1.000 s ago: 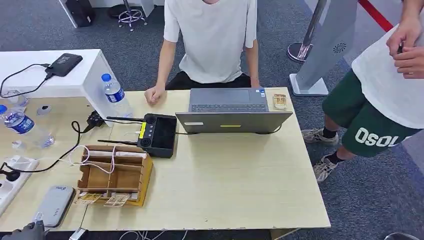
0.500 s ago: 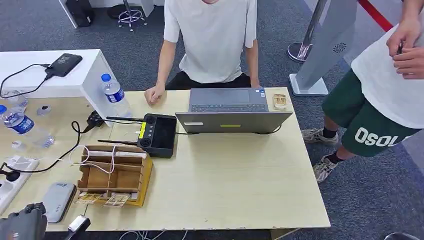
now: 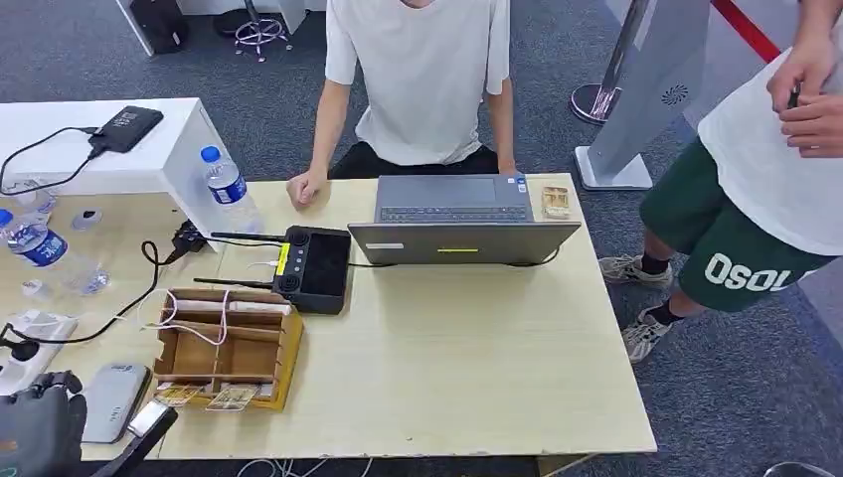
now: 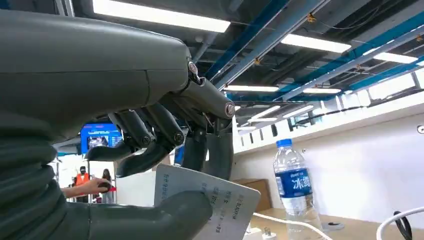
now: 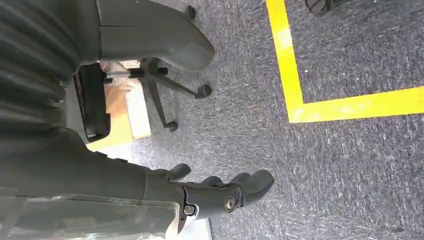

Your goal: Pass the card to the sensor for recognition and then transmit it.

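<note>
My left hand (image 3: 40, 429) is at the table's near left corner and pinches a white printed card (image 3: 151, 418). In the left wrist view the card (image 4: 220, 200) sits between the thick thumb and the dark fingers of that hand (image 4: 150, 135). A flat grey device (image 3: 114, 397) lies on the table right beside the hand, and the card's end hangs just off its near corner. My right hand (image 5: 210, 192) hangs over grey carpet with its fingers loosely apart and nothing in it.
A wooden organiser (image 3: 229, 348) with cards at its front stands right of the grey device. Behind it are a black antenna box (image 3: 316, 266) and an open laptop (image 3: 457, 219). Water bottles (image 3: 227, 187), cables and a power strip (image 3: 20, 358) crowd the left. One person sits behind the table; another stands at right.
My left hand has risen into view at the near left corner, bringing the card up beside the grey device. Everything on the table stays put.
</note>
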Robot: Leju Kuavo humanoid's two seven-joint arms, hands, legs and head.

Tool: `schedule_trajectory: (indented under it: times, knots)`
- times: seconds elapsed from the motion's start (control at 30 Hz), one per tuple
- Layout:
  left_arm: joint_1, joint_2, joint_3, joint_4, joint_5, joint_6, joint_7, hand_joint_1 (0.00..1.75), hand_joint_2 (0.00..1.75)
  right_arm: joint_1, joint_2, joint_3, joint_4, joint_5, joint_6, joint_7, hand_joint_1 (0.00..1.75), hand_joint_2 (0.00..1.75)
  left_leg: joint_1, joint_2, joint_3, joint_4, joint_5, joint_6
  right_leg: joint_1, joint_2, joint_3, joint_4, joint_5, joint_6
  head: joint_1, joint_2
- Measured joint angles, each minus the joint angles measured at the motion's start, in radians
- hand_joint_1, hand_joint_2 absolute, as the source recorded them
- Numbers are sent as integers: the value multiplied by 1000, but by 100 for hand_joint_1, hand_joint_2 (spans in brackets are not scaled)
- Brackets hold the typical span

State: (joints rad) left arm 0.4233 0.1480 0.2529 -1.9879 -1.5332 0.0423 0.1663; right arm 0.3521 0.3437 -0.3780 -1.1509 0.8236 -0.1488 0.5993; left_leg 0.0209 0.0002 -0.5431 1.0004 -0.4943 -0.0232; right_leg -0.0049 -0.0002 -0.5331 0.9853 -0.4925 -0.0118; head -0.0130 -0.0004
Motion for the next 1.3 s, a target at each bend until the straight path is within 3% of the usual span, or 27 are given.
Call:
schedule_trajectory:
  times: [0.2, 0.43, 0.63, 1.17, 1.3]
  knots:
    - [-13, -7, 18, 4, 0, 0, 2, 175, 175, 1, 0, 0, -3, 2, 5, 0, 0, 175, 0, 0, 0, 0, 0, 0, 0, 0, 0, 0, 0, 0, 0, 0]
    - [-61, 1, 161, 127, 0, 26, -19, 175, 175, 1, 0, 0, -2, 14, 17, -2, 0, 175, 0, 0, 0, 0, 0, 0, 0, 0, 0, 0, 0, 0, 0, 0]
    - [-75, 7, 224, 209, 0, 33, -13, 175, 175, 0, 0, 0, -3, 16, 25, -2, 0, 175, 0, 0, 0, 0, 0, 0, 0, 0, 0, 0, 0, 0, 0, 0]
    - [-90, 27, 246, 307, 0, 77, 15, 175, 175, -1, 0, 0, -3, 33, 32, -2, 0, 175, 0, 0, 0, 0, 0, 0, 0, 0, 0, 0, 0, 0, 0, 0]
    - [-101, 40, 221, 308, 0, 70, 50, 175, 175, -1, 0, 0, -3, 32, 34, -3, 0, 175, 0, 0, 0, 0, 0, 0, 0, 0, -1, 0, 0, 0, 0, 0]
